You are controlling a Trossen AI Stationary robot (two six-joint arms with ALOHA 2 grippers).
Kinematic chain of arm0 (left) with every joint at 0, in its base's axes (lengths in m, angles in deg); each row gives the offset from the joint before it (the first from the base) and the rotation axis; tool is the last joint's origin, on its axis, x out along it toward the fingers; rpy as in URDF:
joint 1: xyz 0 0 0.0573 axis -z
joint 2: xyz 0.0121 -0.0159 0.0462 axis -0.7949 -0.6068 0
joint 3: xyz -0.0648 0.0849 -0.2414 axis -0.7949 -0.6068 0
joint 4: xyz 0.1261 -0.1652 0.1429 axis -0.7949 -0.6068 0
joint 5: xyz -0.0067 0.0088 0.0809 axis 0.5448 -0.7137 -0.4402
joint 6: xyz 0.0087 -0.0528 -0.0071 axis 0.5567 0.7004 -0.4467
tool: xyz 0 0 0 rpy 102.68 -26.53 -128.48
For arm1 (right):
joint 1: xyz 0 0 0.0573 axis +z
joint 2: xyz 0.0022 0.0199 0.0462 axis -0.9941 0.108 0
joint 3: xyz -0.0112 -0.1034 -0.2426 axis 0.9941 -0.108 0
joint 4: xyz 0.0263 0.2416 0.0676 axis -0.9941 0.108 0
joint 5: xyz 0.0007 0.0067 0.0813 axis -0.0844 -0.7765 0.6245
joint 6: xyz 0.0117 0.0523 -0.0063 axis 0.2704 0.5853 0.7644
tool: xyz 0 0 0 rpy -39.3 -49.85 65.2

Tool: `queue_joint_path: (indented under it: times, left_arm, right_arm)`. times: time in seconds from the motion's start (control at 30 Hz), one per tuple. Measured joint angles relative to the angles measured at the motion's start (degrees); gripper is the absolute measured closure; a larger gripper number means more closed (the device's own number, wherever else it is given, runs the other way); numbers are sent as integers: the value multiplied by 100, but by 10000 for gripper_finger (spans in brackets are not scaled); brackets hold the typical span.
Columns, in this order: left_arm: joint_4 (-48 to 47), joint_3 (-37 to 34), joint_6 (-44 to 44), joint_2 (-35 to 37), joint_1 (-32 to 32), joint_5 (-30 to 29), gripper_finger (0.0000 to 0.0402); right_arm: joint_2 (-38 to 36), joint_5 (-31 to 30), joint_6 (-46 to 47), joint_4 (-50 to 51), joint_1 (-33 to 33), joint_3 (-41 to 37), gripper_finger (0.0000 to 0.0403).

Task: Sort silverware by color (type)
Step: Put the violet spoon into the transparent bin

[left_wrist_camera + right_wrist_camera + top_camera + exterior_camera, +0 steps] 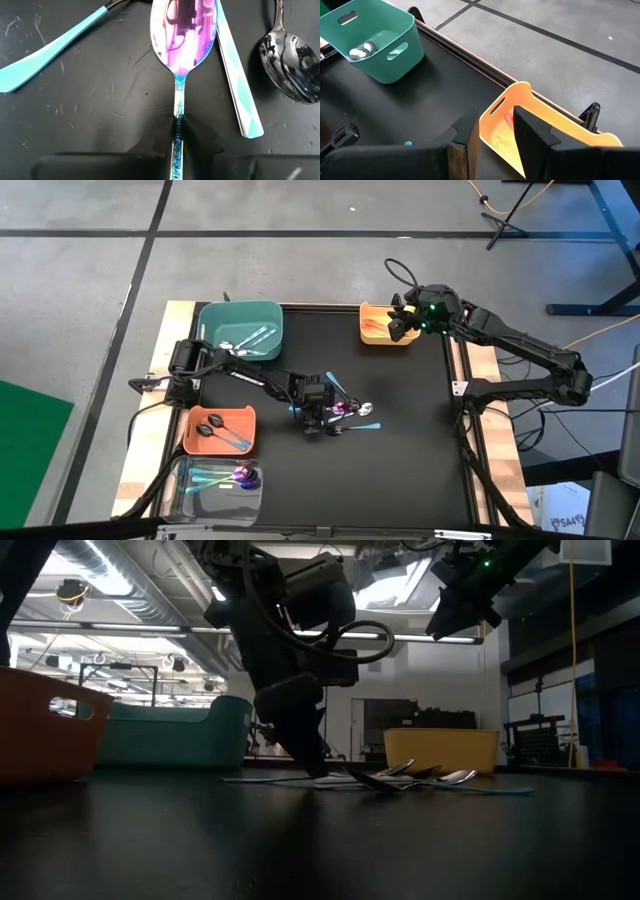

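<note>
**High view: purple spoon being pinched at mid-table, right arm waiting over the yellow bin**

High view and left wrist view together are showing the left gripper [322, 420] lowered onto the black mat [400, 470] near the middle of the table. In the left wrist view its two dark fingers [100, 167] are being pressed in against the thin handle of a purple spoon [184, 35], whose shiny bowl is lying flat on the mat ahead of the fingers. A teal spoon handle [239, 90] is lying just beside that bowl, another teal handle [47, 52] is angled away on the other side, and a silver spoon [290, 62] is resting near the first handle. In the low view the same small heap of spoons [420, 778] is seen lying flat at the foot of the left arm.

The right gripper [403, 323] is being held above the yellow bin [378, 330] at the far edge of the mat. Its fingers [532, 132] are standing apart with nothing between them, and a reddish-orange piece is visible inside that bin.

Sorted pieces are being kept in the other bins: silver and light-blue spoons in the green bin [240, 315], black spoons [215, 430] in the orange bin [195, 442], and teal and purple pieces in the clear tray [180, 490] at the near left corner.
</note>
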Motion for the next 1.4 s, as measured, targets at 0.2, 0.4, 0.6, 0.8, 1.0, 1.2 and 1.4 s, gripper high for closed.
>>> queue_joint_path:
  times: [0.2,0.4,0.6,0.8,1.0,1.2,1.4]
  left_arm:
    - [120,-7,0,-1,-2,-2,394]
    - [154,5,1,-4,-4,-3,392]
    - [80,202,1,-32,-9,-1,393]
    - [23,358,18,155,-5,2,393]
    - [-413,784,37,256,56,24,393]
    - [-851,1114,44,628,138,26,393]
    - [-1442,1368,140,1240,266,31,394]
  right_arm:
    - [-1,-1,0,-1,1,0,297]
    - [-2,-2,0,0,0,0,297]
    - [-2,0,0,1,0,0,297]
    - [-2,-2,0,7,2,0,297]
    - [-2,-2,0,52,2,0,297]
    - [-1,-1,0,116,2,0,297]
    - [0,-13,-146,136,0,0,297]
